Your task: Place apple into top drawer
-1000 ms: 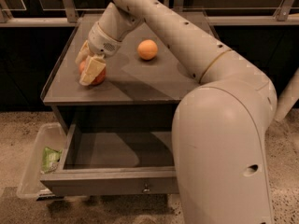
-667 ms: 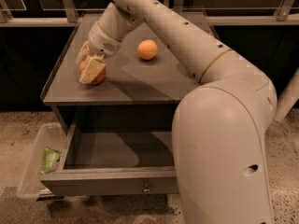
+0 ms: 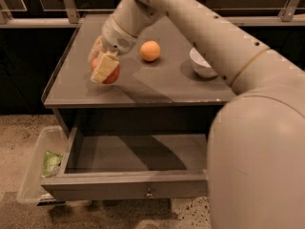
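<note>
Red apple [image 3: 113, 74] is clamped in the hand [image 3: 105, 69], fingers closed on its sides, near the left front of the worktop [image 3: 157, 87], above the open top drawer [image 3: 138, 151]. Probably firm, smooth and fairly heavy, and it rolls if dropped, so grip across the widest part.

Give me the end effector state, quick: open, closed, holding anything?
The end effector is closed on the apple, at the left of the table.

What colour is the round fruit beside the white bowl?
The round fruit is orange, camera view; the hand holds the red apple beside it.
</note>
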Available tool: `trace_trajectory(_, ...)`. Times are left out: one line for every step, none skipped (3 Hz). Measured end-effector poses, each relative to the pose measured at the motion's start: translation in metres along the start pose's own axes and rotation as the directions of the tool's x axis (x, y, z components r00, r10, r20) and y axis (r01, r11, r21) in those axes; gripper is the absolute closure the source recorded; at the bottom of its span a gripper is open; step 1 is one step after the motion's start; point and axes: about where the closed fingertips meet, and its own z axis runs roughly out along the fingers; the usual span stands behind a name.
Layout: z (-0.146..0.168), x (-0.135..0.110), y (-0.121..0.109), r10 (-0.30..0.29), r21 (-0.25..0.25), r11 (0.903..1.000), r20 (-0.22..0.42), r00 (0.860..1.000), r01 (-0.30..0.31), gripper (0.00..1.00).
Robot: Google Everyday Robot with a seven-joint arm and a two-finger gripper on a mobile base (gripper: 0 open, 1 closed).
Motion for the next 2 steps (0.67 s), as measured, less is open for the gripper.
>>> trace_trajectory(-0.05, 0.006, 0.044, 0.118, 0.105, 0.9878, -0.02, 0.993, -0.115, 1.0)
trace_trajectory(-0.086, 0.004, 0.096, 0.25, 0.213, 0.9445, 0.025, 0.968, -0.25, 1.0)
